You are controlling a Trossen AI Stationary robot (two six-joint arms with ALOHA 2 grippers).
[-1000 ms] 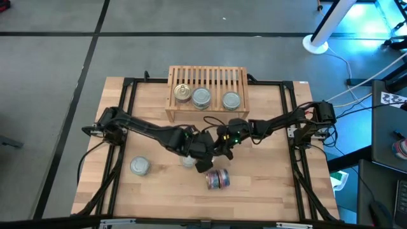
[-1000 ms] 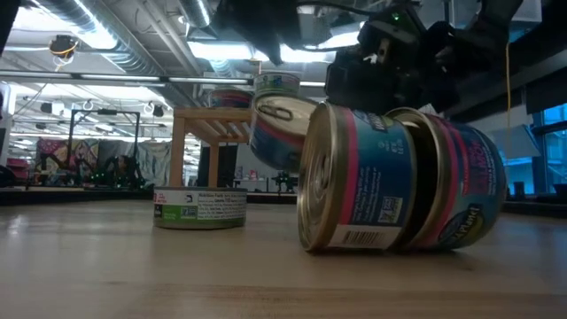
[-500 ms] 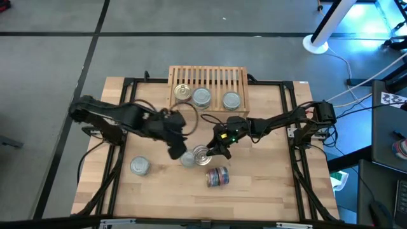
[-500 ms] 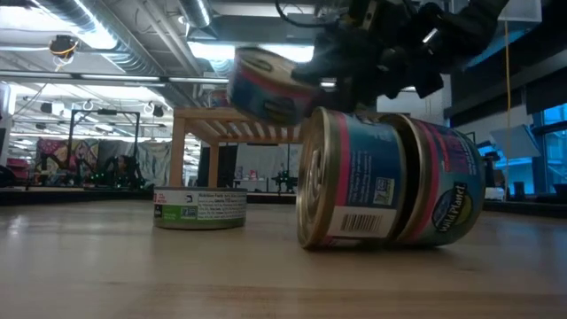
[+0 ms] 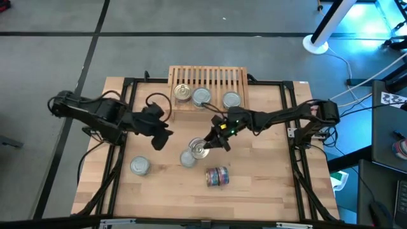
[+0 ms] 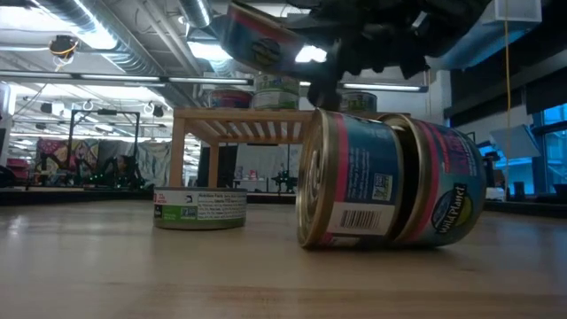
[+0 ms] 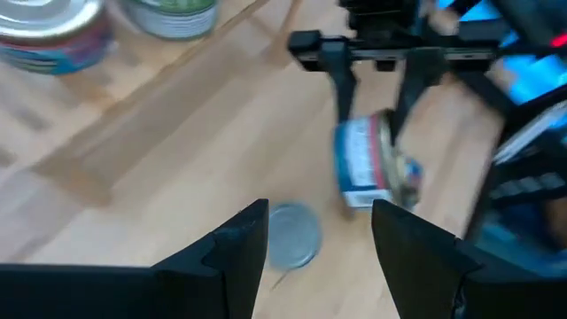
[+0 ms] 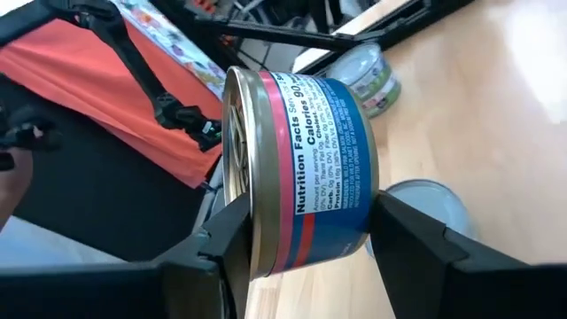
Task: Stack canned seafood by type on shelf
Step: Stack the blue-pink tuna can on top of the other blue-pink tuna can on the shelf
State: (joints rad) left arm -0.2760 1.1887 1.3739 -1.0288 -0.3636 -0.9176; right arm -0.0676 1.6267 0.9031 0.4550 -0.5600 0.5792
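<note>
Grey floor [image 5: 51, 57], ceiling strip lights [image 6: 89, 35]

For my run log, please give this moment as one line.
right gripper: shut on blue-red tin, lifted above table | left gripper: open, empty, at table's left | shelf: three tins on top

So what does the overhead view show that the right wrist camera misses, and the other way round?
Only the high view shows the light-wood slatted shelf with three tins on top, the left gripper open over bare table, and the two blue-and-pink tins on their sides. Only the right wrist view shows the nutrition label on the held tin's side. Both show the right gripper clamping the blue-and-pink labelled tin, with a silver-lidded tin on the table beneath.
</note>
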